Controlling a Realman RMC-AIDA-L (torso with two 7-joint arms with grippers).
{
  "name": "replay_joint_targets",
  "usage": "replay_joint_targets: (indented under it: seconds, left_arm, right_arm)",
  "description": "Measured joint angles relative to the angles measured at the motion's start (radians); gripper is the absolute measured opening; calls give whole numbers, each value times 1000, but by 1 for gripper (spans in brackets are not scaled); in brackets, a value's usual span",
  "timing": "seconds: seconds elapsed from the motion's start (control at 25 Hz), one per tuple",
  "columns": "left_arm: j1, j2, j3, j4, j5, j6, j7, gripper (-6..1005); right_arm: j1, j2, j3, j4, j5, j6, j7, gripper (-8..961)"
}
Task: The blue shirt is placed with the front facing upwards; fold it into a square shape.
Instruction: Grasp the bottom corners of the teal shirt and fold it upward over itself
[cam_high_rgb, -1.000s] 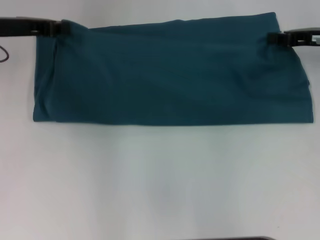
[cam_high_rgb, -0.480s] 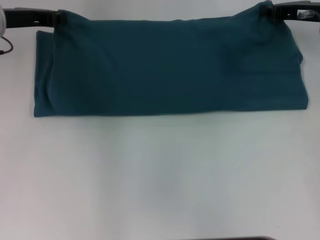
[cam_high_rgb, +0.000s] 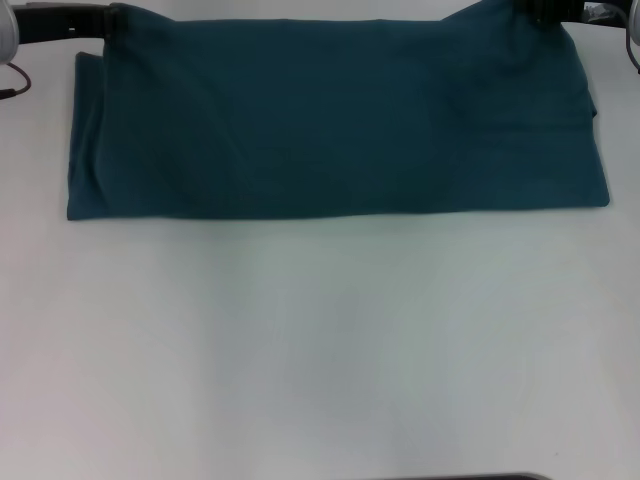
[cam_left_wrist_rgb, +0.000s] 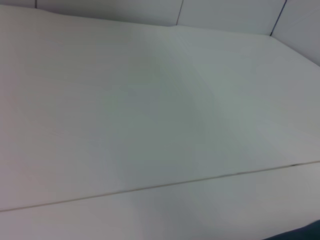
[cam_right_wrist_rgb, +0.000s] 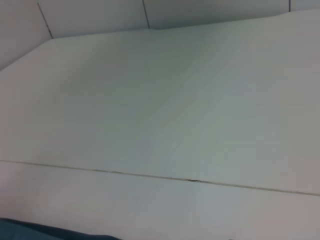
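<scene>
Teal shirt folded to a long band, both far corners in my grip

Teal cotton lies as a wide band across the far part of the white table (cam_high_rgb: 320, 350). The shirt (cam_high_rgb: 330, 120) shows only plain cloth on top, with no lettering or collar in sight. Its near edge runs almost straight from side to side, and the left end shows a narrow second layer peeking out along the fold. The right end slants a little and carries soft creases below the corner.

My left gripper (cam_high_rgb: 112, 20) sits at the shirt's far left corner, its dark fingers closed on the cloth, which rises slightly into them. My right gripper (cam_high_rgb: 535, 10) is at the far right corner, at the very top of the head view, pinching the cloth where it peaks upward into a small ridge. Both arms reach in from the sides along the far edge.

The left wrist view shows mostly bare table with a thin seam line across it and a sliver of the shirt (cam_left_wrist_rgb: 305, 234) at one corner. The right wrist view likewise shows table, a seam, and a strip of teal (cam_right_wrist_rgb: 45, 231) along one edge. Pale wall panels stand beyond the table in both
</scene>
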Motion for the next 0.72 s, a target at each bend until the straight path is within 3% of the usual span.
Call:
replay_joint_targets:
  seconds: [0.2, 0.44, 0.56, 0.72]
  left_arm:
    - [-10, -5, 0, 26, -2, -28, 4, 2]
    - [-14, -43, 19, 34, -2, -112, 8, 2]
    - [-12, -58, 38, 35, -2, -181, 3, 38]
    - [-1, -75, 37, 36, -2, -287, -33, 192]
  right_arm:
    - [1, 0, -1, 10, 1, 13, -7, 50]
    - [8, 5, -1, 48, 8, 94, -29, 50]
    - [9, 15, -1, 52, 37, 146, -78, 51]
    - [4, 28, -1, 49, 121, 230, -128, 51]
